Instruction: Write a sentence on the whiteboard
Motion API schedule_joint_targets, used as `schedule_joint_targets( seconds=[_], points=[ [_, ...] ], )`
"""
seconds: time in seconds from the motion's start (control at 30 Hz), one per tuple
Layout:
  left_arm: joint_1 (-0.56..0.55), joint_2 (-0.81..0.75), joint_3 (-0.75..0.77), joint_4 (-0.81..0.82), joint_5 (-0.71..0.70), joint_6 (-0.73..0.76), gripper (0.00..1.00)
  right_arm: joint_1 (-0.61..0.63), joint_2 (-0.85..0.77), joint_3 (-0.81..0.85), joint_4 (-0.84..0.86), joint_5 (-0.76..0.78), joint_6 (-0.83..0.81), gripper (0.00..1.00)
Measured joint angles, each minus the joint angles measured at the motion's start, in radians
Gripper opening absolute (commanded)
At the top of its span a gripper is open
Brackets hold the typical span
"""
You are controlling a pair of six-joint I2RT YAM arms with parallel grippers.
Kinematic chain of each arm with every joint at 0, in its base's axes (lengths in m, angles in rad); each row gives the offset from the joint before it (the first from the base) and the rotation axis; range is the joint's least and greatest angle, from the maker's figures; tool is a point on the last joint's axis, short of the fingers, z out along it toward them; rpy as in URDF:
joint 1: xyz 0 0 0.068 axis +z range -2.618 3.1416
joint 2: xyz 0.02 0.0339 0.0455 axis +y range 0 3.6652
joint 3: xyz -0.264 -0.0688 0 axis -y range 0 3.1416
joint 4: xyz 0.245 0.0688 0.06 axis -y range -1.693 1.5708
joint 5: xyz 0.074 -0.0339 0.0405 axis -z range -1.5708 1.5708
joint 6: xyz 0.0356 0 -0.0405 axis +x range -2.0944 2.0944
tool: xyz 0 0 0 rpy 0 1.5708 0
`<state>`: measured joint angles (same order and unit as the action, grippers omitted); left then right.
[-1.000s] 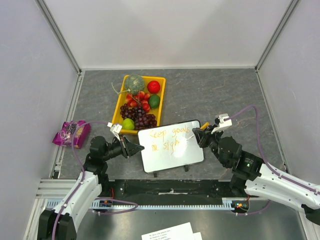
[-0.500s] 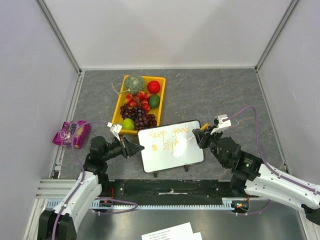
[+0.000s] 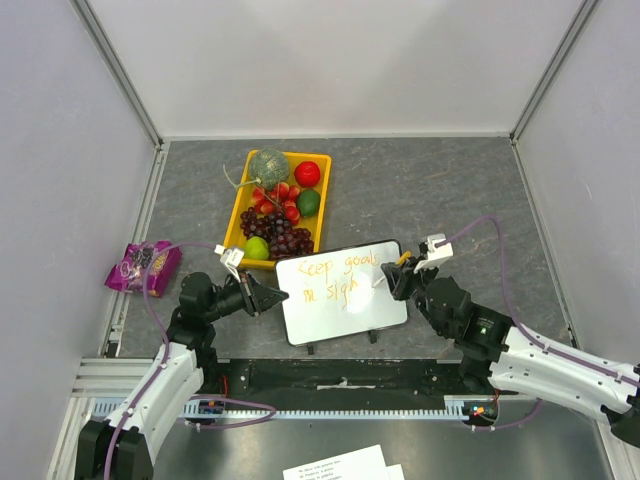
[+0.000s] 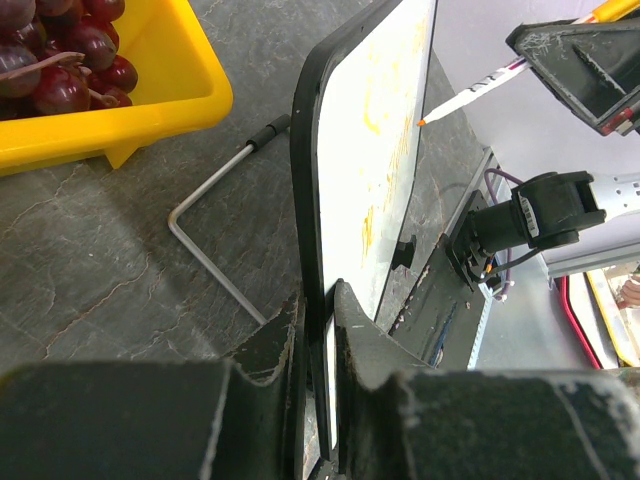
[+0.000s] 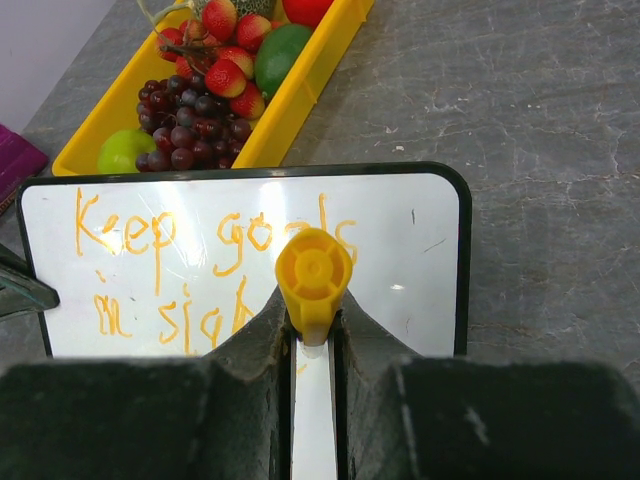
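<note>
The whiteboard (image 3: 350,305) stands tilted near the table's front edge; the left wrist view shows it edge-on (image 4: 375,150). My left gripper (image 3: 272,296) (image 4: 318,300) is shut on the board's left edge. The sentence (image 3: 335,277) (image 5: 150,240) is in orange letters on two lines, reading "Keep goals" and "in sigh". My right gripper (image 3: 394,279) (image 5: 313,322) is shut on an orange marker (image 5: 313,272) (image 4: 480,90). The marker's tip sits at the board's face, just right of the second line. The marker's own end hides that spot in the right wrist view.
A yellow tray (image 3: 236,212) of grapes, strawberries, apples and a melon stands just behind the board. A purple packet (image 3: 143,266) lies at the left wall. The board's wire stand (image 4: 210,260) rests on the stone tabletop behind it. Paper sheets (image 3: 335,465) lie below the arm bases.
My right arm has moved slightly down, carrying the marker with it. The left arm and the board have not moved.
</note>
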<state>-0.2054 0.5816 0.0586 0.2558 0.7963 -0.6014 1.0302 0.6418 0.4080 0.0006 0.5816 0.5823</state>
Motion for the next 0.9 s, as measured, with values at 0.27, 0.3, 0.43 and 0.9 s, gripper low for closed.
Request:
schedule_joint_targets(
  seconds=[0.27, 0.3, 0.43, 0.9],
  points=[
    [0.000, 0.000, 0.000, 0.000, 0.000, 0.000, 0.02, 0.000, 0.021, -0.009, 0.030, 0.003, -0.005, 0.00],
    [0.000, 0.000, 0.000, 0.000, 0.000, 0.000, 0.02, 0.000, 0.024, -0.009, 0.035, 0.003, -0.006, 0.00],
    [0.000, 0.000, 0.000, 0.000, 0.000, 0.000, 0.02, 0.000, 0.046, -0.009, 0.051, 0.006, -0.007, 0.00],
    [0.000, -0.002, 0.000, 0.000, 0.000, 0.000, 0.02, 0.000, 0.018, -0.011, 0.053, 0.025, -0.008, 0.00]
  ],
)
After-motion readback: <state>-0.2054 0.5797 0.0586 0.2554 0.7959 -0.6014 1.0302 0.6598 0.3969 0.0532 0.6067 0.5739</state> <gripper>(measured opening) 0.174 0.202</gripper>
